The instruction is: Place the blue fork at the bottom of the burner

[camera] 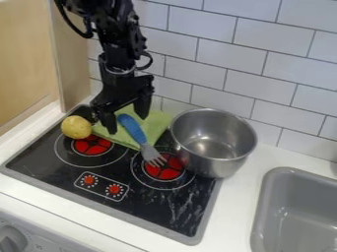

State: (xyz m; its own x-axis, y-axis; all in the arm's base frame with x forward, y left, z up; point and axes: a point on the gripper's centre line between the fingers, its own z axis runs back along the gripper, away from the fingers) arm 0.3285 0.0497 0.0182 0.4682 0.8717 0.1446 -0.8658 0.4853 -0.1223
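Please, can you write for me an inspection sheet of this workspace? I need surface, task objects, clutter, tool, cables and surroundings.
Surface: black stovetop, pale streaks or reflections at its right side; cannot tell which.
Job's things: fork lies with its blue handle on the cloth, tines over the right burner.
Clutter: yellow potato by the left burner; metal pot beside the right burner.
Tool: open, low over the cloth, around the handle's end.
Cables: black loop beside the upper arm; loose ends, nothing seen.
Surroundings: tiled wall behind, grey sink right, wooden panel left.
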